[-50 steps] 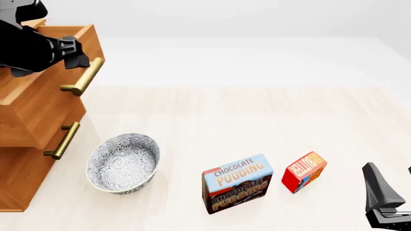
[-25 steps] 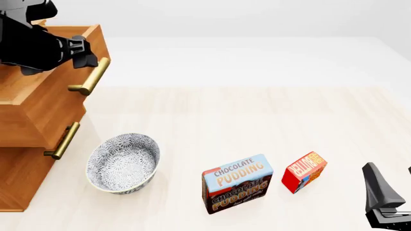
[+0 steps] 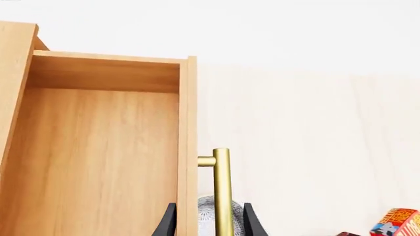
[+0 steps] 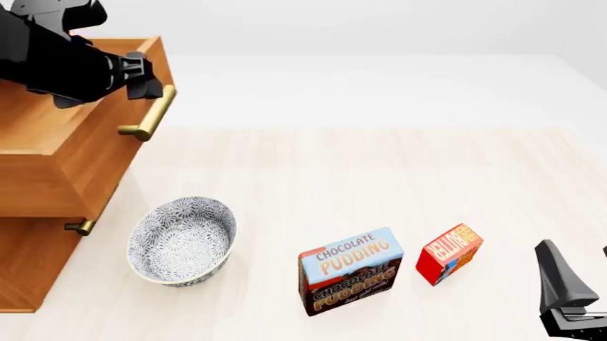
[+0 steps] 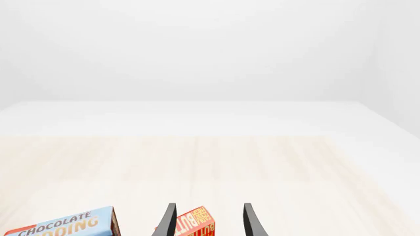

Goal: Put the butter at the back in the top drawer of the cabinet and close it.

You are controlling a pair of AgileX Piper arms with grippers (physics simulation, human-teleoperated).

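The butter (image 4: 448, 253), a small red box, stands on the table at the front right; it also shows in the right wrist view (image 5: 195, 223). The cabinet (image 4: 27, 264) stands at the left. Its top drawer (image 4: 85, 156) is pulled far out, and the inside (image 3: 98, 162) holds nothing. My left gripper (image 4: 149, 83) sits at the drawer's brass handle (image 4: 150, 114). Its fingers (image 3: 169, 222) stand apart on either side of the handle (image 3: 223, 187), with a gap on each side. My right gripper (image 4: 581, 275) rests open near the front right corner, just right of the butter.
A patterned bowl (image 4: 182, 240) sits in front of the cabinet, below the drawer's handle. The chocolate pudding box (image 4: 351, 270) stands just left of the butter. The second drawer's handle (image 4: 81, 227) peeks out under the top drawer.
The top drawer has slid further out of the cabinet, and my left gripper has moved along with its handle. The right arm, butter, pudding box and bowl have not moved.
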